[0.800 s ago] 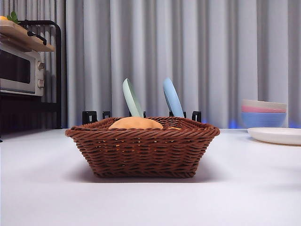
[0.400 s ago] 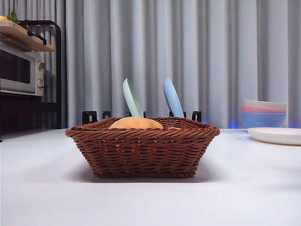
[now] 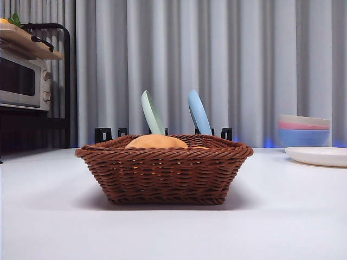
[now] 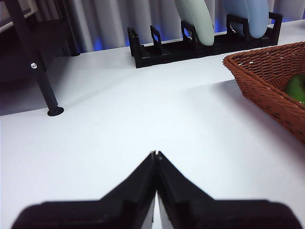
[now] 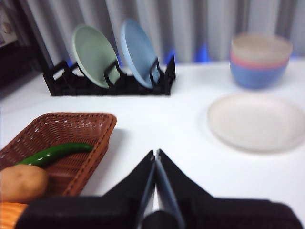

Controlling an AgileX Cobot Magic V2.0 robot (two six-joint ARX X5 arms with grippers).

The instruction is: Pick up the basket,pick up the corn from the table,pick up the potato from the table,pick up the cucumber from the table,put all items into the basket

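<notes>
The brown wicker basket (image 3: 164, 169) stands on the white table in the middle of the front view. The tan potato (image 3: 156, 142) rises above its rim. The right wrist view shows the basket (image 5: 90, 125) holding the green cucumber (image 5: 53, 153), the potato (image 5: 21, 182) and an orange edge of the corn (image 5: 10, 214). My right gripper (image 5: 155, 155) is shut and empty, beside the basket. My left gripper (image 4: 155, 154) is shut and empty over bare table on the basket's (image 4: 267, 81) other side, where a bit of the cucumber (image 4: 296, 88) shows.
A black rack (image 3: 162, 132) with a green plate (image 3: 152, 112) and a blue plate (image 3: 199, 112) stands behind the basket. Stacked bowls (image 3: 303, 130) and a white plate (image 3: 319, 156) sit at the right. A microwave (image 3: 24, 81) on a black shelf stands at the left.
</notes>
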